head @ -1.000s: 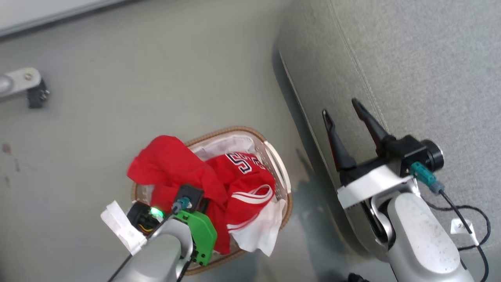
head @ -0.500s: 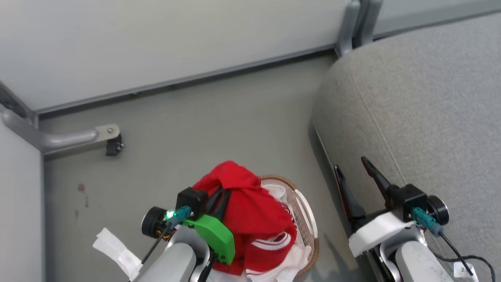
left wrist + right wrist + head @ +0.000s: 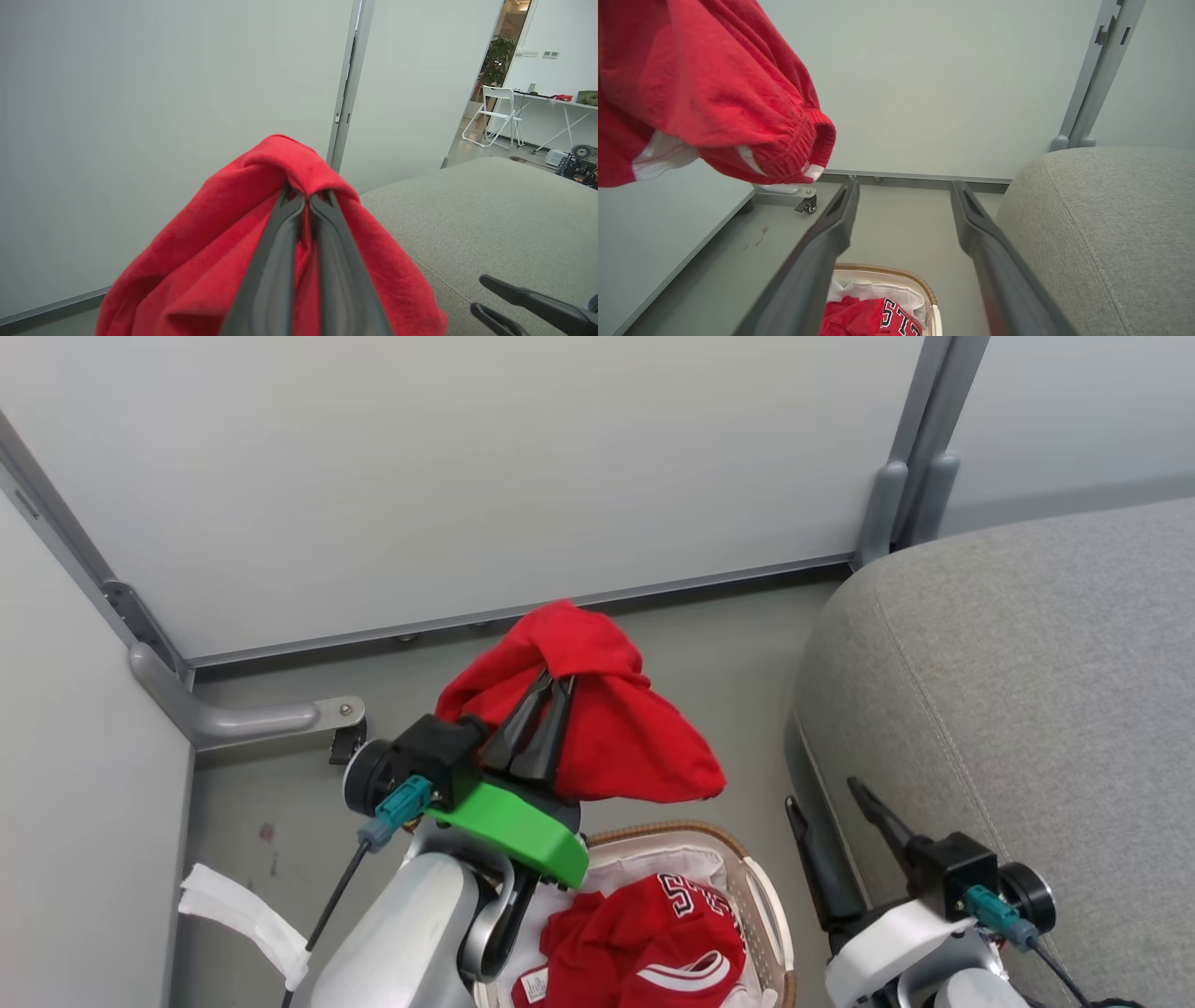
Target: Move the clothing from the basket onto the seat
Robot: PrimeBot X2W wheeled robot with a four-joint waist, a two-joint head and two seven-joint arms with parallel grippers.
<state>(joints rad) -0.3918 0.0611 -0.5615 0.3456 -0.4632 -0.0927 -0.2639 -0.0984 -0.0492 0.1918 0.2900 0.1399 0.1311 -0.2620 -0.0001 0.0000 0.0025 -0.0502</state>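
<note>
L hand (image 3: 557, 681) clamped on red garment (image 3: 625, 737), R hand (image 3: 823, 793) apart, R wrist view adds white trim (image 3: 661, 151)

Pale grey-white partition panels (image 3: 467, 476) form the walls, joined by a grey metal post (image 3: 920, 439). A metal foot (image 3: 261, 717) with a small black caster (image 3: 809, 206) rests on the smooth grey floor (image 3: 738, 644). Past the panels, a bright white room holds a white folding chair (image 3: 501, 93), a white table (image 3: 556, 101) and a leafy potted plant (image 3: 497, 53).
</note>
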